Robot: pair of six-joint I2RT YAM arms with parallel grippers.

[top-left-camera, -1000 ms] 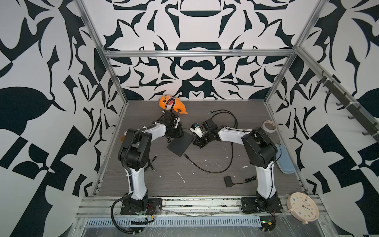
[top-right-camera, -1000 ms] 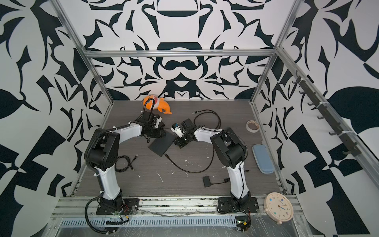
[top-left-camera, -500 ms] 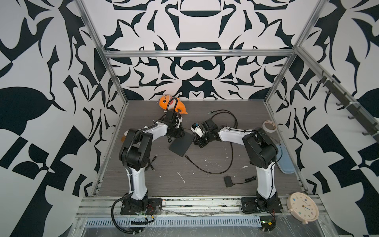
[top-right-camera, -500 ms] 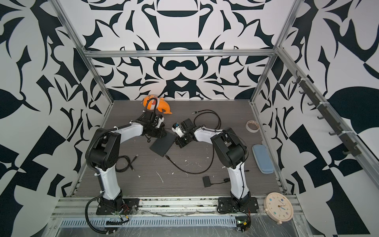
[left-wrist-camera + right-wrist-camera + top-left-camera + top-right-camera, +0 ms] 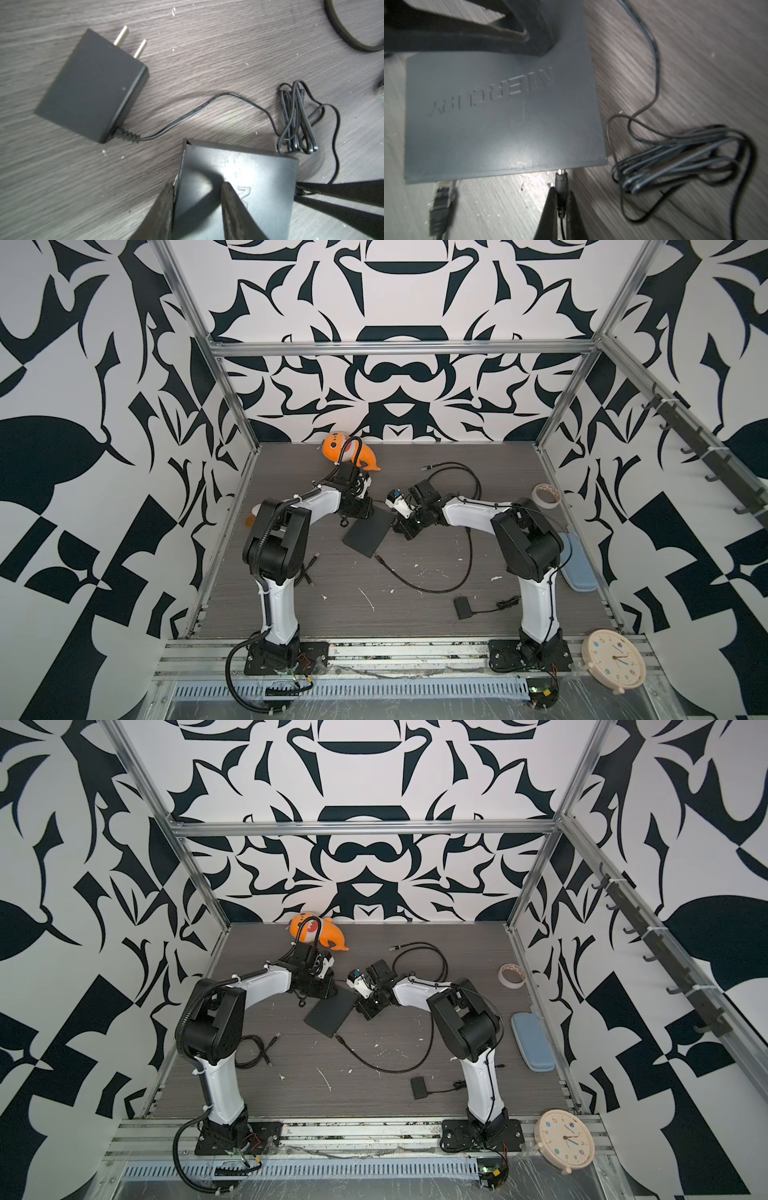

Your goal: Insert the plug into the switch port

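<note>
Though the plug (image 5: 561, 182) stands nose-on to the switch (image 5: 488, 114), its bright metal tip shows outside the casing. Status, as judged: lined up at the port, not seated.

- Switch: flat black box, mid-desk (image 5: 415, 622) toward the far half, lying between the two arms in both top views.
- Plug: small barrel type at the switch's near-right edge, tip touching or just entering. The port itself is hidden under the casing's lip.
- Right pincer (image 5: 562, 190): clamped together on the plug's sleeve, thin cord trailing out behind.
- Left pincer (image 5: 198, 185): fingers apart, astride the switch's far-left corner, seemingly steadying it. Whether they bite cannot be told.
- Network connector (image 5: 440, 197): lying loose by the same edge, apart from the plug.
- Power adapter (image 5: 462, 608): near right of the desk, with its cord bundle (image 5: 675, 155) just beside it.

Outstanding, by estimate: a short straight push until the metal tip disappears, with the switch held against sliding, then release.
</note>
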